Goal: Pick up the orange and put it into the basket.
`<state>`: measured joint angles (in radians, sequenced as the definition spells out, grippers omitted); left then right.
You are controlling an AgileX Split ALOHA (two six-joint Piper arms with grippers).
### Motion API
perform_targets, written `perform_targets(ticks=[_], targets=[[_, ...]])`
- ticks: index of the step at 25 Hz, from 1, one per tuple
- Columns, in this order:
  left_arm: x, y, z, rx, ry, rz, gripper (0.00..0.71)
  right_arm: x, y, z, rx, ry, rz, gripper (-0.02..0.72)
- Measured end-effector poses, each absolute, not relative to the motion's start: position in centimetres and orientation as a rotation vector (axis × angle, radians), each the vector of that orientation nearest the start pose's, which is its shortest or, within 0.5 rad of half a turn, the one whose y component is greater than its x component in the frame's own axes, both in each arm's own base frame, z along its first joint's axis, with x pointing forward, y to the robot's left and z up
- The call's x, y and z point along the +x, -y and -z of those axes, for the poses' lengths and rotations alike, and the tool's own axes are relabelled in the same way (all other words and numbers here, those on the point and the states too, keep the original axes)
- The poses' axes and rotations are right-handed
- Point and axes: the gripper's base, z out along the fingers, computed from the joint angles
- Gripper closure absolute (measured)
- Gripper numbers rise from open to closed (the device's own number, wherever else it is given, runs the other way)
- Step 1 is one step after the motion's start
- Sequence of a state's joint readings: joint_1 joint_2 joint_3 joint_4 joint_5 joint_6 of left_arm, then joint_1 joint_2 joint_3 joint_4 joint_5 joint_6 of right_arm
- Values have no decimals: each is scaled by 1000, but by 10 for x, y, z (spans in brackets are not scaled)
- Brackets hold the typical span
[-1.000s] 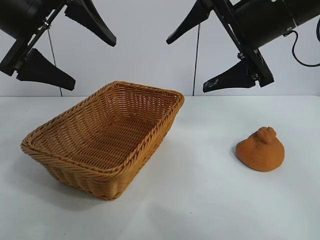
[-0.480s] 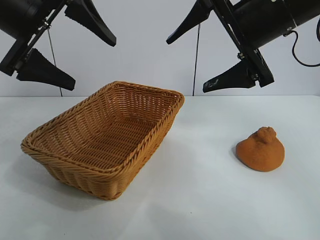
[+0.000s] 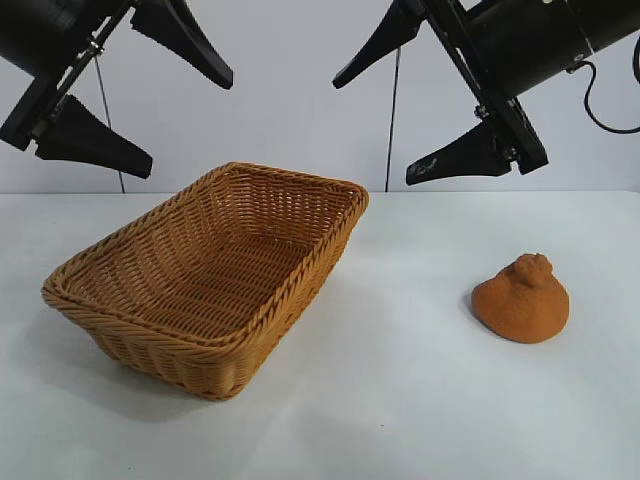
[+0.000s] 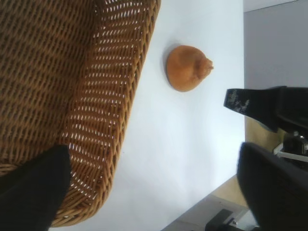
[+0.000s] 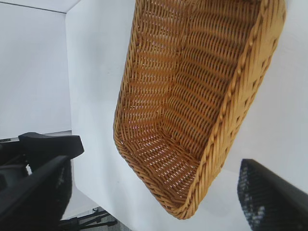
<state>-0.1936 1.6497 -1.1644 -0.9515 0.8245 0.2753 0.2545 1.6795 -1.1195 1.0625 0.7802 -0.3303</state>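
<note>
The orange (image 3: 521, 300) is a dull brownish-orange lump with a knobbly top, lying on the white table at the right. It also shows in the left wrist view (image 4: 186, 67). The basket (image 3: 300, 281) is a tan wicker rectangle on the table's left half, with nothing in it; it also shows in the left wrist view (image 4: 120, 101) and the right wrist view (image 5: 240, 96). My left gripper (image 3: 185, 115) hangs open high above the basket's far left. My right gripper (image 3: 375, 125) hangs open high above the table, up and left of the orange. Both are empty.
The white table (image 3: 400, 400) runs to a white back wall. Thin cables (image 3: 393, 130) hang behind the arms. Bare table lies between the basket and the orange.
</note>
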Motion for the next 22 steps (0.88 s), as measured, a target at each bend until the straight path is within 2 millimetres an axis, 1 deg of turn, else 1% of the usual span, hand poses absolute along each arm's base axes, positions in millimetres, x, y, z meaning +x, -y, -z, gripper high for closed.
perform_targets(ticks=[3, 6, 8, 13, 17, 19, 22], targets=[[324, 119, -266, -112, -2584, 1081, 45, 320, -141, -248, 118, -2586, -1157, 63], [318, 117, -274, -125, -2599, 1067, 45, 320, -141, -248, 118, -2587, -1155, 63], [311, 114, -282, -142, -2616, 1043, 45, 321, -141, -248, 118, -2586, -1155, 63], [286, 105, -303, -213, -2694, 915, 45, 321, -141, -248, 120, -2584, -1152, 63], [261, 115, -317, -303, -2742, 815, 45, 321, -141, -248, 120, -2584, -1152, 63], [252, 123, -319, -393, -2761, 741, 45, 321, -141, -248, 120, -2584, -1152, 63], [246, 132, -316, -562, -2761, 642, 45, 321, -141, -248, 120, -2584, -1152, 63]])
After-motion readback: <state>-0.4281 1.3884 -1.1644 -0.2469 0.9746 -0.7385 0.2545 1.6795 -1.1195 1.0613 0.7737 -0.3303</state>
